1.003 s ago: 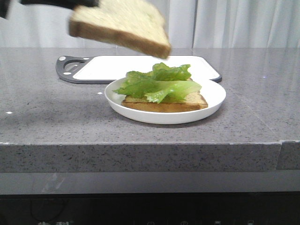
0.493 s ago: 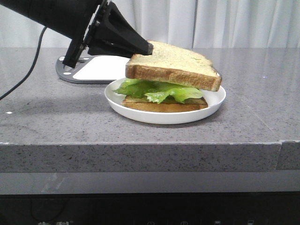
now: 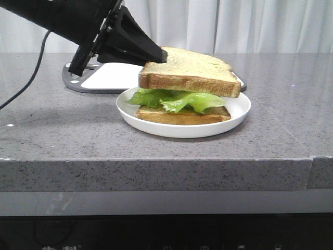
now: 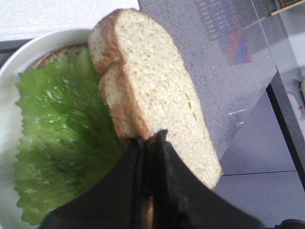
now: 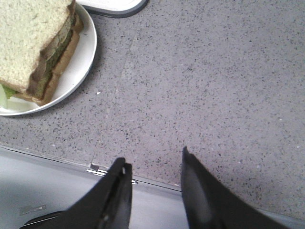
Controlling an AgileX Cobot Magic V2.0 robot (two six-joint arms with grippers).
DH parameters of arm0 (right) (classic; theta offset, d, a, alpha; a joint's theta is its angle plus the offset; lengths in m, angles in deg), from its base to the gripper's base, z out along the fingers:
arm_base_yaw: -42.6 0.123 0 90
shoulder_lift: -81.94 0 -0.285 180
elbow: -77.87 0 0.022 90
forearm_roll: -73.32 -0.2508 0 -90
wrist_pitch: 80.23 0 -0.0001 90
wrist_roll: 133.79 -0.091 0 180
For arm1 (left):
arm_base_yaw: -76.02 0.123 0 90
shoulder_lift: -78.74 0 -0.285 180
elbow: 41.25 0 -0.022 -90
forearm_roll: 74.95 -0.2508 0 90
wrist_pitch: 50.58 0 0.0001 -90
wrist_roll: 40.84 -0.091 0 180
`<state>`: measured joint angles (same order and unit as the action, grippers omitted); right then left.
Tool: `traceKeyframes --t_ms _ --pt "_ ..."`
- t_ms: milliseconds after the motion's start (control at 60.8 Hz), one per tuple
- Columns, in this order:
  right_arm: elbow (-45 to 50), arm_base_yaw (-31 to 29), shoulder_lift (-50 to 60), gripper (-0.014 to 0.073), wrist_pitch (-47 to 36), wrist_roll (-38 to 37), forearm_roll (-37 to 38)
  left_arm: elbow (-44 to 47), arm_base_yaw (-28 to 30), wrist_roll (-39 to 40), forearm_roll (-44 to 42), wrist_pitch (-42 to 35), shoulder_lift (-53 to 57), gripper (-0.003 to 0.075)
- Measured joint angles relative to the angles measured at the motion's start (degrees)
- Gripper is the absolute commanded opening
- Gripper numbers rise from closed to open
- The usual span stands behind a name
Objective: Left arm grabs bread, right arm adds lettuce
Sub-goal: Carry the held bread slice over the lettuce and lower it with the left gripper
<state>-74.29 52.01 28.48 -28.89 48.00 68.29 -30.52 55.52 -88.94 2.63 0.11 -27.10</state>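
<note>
My left gripper (image 3: 162, 55) is shut on the rear left edge of the thick bread (image 3: 190, 73), which lies nearly flat on top of the lettuce (image 3: 171, 99). The lettuce rests on a thinner bottom slice (image 3: 182, 115) in the white plate (image 3: 237, 110). In the left wrist view my left gripper (image 4: 148, 138) pinches the crust of the bread (image 4: 152, 95) over the green lettuce (image 4: 62, 138). My right gripper (image 5: 153, 161) is open and empty above the counter's front edge, to the right of the plate (image 5: 81, 67). The bread (image 5: 28, 33) shows in that view too.
A white cutting board with a dark grey rim (image 3: 104, 78) lies behind the plate. The grey speckled counter (image 3: 62, 135) ends at a front edge (image 3: 156, 161). A black cable (image 3: 31, 78) hangs from the left arm. White curtains stand behind.
The left gripper brought the bread down from high at the upper left onto the lettuce. In the last half second the bread settled a little lower and flatter.
</note>
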Motion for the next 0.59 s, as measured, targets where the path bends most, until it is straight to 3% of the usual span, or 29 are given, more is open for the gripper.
traceKeyframes --t_ms 329,460,592 --pt "0.0 0.0 0.0 0.0288 0.0 0.0 0.0 0.0 0.7 0.0 -1.9 0.0 0.0 -0.0008" --pt "0.0 0.0 0.0 0.0288 0.0 0.0 0.0 0.0 0.9 0.0 -2.3 0.7 0.0 0.0104" --pt "0.0 0.0 0.0 0.0288 0.0 0.0 0.0 0.0 1.2 0.0 -2.5 0.9 0.0 0.0279"
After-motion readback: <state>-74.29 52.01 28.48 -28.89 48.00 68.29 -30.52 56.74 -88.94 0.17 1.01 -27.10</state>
